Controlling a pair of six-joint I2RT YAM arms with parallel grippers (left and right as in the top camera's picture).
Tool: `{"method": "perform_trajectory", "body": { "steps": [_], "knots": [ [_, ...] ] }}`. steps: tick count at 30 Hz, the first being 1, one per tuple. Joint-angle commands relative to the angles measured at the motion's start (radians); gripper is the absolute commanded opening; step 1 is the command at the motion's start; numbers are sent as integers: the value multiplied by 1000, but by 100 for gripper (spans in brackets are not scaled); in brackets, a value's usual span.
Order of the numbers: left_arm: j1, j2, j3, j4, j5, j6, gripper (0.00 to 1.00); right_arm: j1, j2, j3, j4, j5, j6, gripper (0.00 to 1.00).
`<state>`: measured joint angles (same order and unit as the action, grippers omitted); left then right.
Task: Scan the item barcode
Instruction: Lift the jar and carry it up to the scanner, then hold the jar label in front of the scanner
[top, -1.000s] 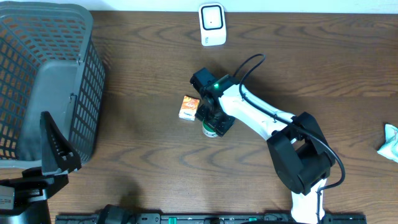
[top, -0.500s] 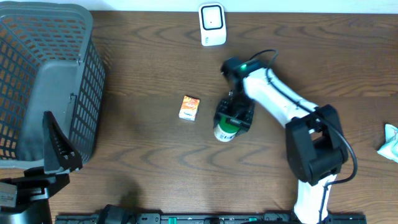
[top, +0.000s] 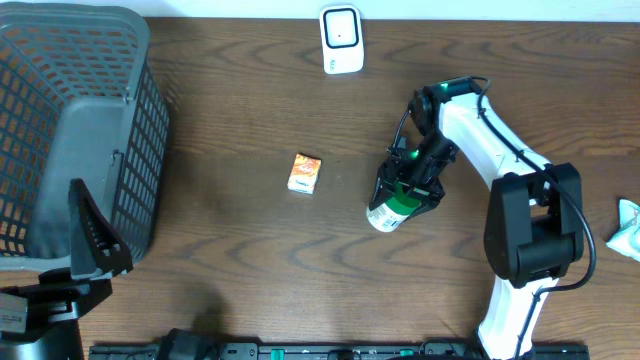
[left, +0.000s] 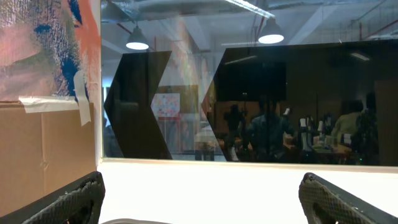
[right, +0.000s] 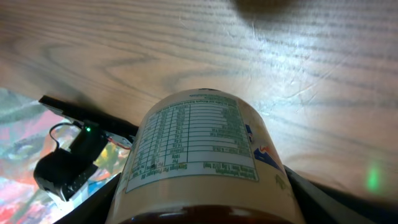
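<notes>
Pinching a green-labelled jar (top: 386, 214) right of the tabletop (top: 230, 260) centre, right claw (top: 402, 193) sits well short of the far-edge scanner (top: 341, 38); scan apparently undone; left claw (left: 200, 186) spread.

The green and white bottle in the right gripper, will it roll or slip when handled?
The bottle looks round-sided, so it would probably roll if laid on the table. Its printed label looks smooth, so it might slide or twist in the right gripper that clamps its body. It appears rigid and is unlikely to buckle.
</notes>
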<state>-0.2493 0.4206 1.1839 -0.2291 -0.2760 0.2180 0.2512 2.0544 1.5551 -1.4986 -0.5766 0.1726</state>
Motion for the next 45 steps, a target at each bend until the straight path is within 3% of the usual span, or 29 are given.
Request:
{"method": "perform_trajectory", "body": {
  "steps": [1,12,18,29,40,45],
  "knots": [
    [5,-8,-5,-1,-13,13,99,-3,-22,21,35,-43,-58,50],
    [5,-8,-15,0,-13,13,99,2,-23,247,411,-14,28,51],
    [5,-8,-15,-1,-13,13,99,32,-21,310,809,206,41,54],
    [5,-8,-15,3,-13,13,99,78,85,307,1332,640,39,58],
    [5,-8,-15,3,-13,13,99,84,303,307,1819,654,-20,61],
    [5,-8,-15,3,-13,13,99,108,342,307,1888,654,-20,62]
  ]
}}
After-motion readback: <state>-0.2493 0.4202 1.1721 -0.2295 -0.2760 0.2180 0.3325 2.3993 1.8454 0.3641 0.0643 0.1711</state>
